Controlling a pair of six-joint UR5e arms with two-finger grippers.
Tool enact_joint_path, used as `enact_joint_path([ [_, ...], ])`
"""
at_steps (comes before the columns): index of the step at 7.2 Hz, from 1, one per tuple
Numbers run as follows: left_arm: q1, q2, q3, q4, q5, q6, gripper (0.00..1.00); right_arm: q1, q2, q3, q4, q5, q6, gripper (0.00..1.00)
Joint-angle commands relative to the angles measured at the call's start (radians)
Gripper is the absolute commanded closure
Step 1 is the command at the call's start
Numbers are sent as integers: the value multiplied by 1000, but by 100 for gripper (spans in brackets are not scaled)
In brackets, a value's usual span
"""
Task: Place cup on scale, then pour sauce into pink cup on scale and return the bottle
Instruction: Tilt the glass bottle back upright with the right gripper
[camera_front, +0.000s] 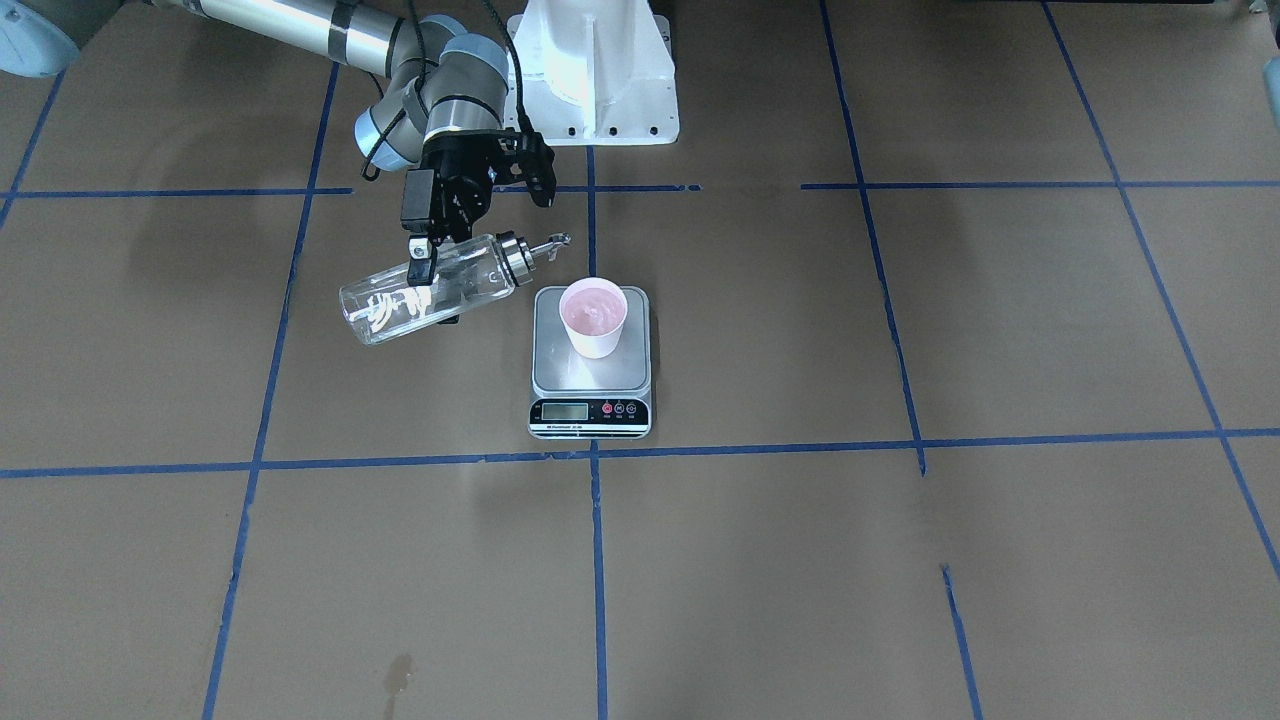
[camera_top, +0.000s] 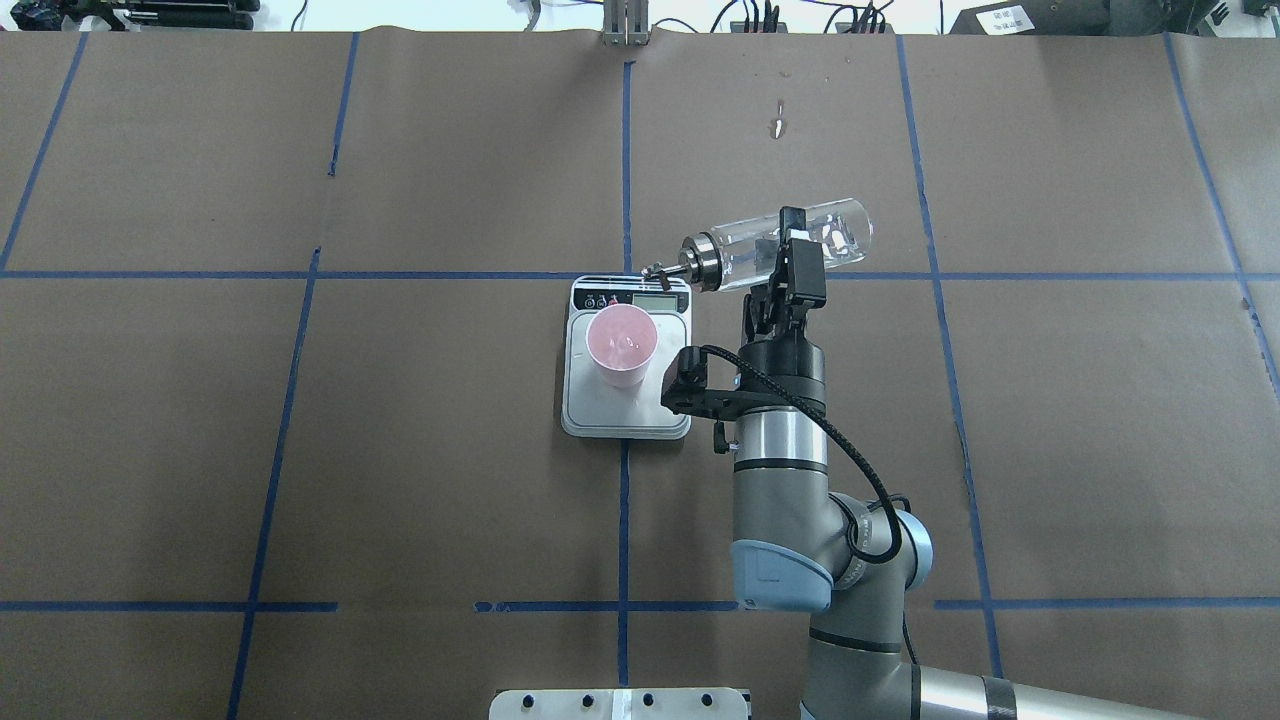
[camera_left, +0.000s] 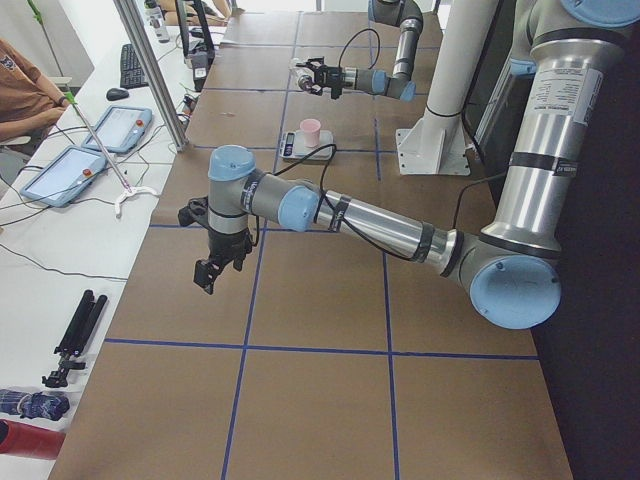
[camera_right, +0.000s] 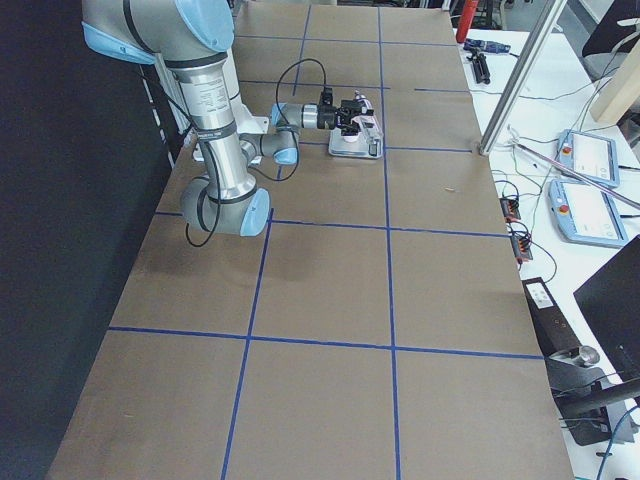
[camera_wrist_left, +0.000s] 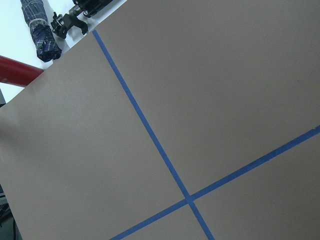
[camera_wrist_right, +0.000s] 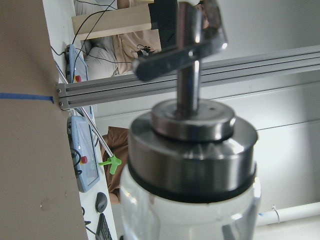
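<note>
While right pincer (camera_top: 792, 250) holds bottle (camera_top: 838, 234) near-horizontal | cup (camera_top: 621, 342) on scale (camera_top: 626, 412)

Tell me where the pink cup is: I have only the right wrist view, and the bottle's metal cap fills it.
Observer: The cup stands upright on the scale, on its steel platform.
Operator: Is sauce pouring?
Observer: No stream shows. The right pincer holds the bottle nearly level in the air, with its spout pointing toward the cup.
Operator: And the left arm?
Observer: The left pincer hangs above the table, far from the scale. It is wide open.
</note>
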Motion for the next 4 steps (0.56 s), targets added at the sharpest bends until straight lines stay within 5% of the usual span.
enact_joint_path([
  [1,-62,33,87,-11,-140,139,0,2,-2,22,52,8,4,100],
  [4,-64,37,175,-122,-161,142,0,3,-30,30,52,68,254,100],
])
